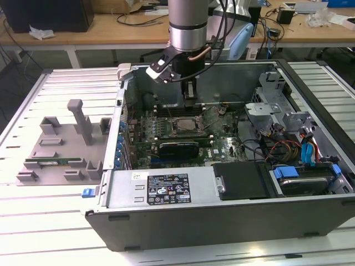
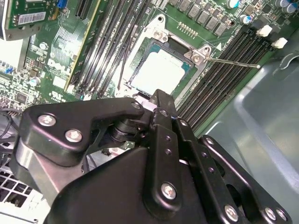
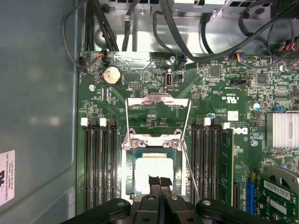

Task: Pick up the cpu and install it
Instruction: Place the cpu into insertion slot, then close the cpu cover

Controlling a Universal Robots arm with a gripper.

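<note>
**Claw over the socket, cpu lying in its seat**

Your claw point(image 3: 159, 181) hangs straight down into the open computer case point(image 1: 166, 188). In the first wrist view its two fingertips sit pressed together, with nothing visible between them. They hover right over the cpu point(image 3: 149, 165), whose bright metal top lies flat and square inside the socket frame point(image 3: 125, 172). You can't tell from here whether the tips touch that top or float just above it. In the second wrist view the chip also sits level within the frame, not tilted, with its corners lined up to the rim. To my eye the placing is done, or as good as done.

Look just beyond. The load plate point(image 3: 159, 100) stands flipped open, away from the chip, and the thin retention lever point(image 3: 190, 170) is swung free beside the socket. That's why the seat is bare to you from above: nothing clamps the chip down yet. Memory slots point(image 3: 100, 163) flank the socket on both sides of the motherboard point(image 3: 140, 70), so a narrow, closed claw makes sense in that tight lane.

Further out, the case lies on its side on the table point(image 1: 66, 233) with its open face up, which gives the arm a vertical approach. On the exterior view's left, a grey parts holder point(image 1: 61, 138) rests on the table beside the case.
</note>
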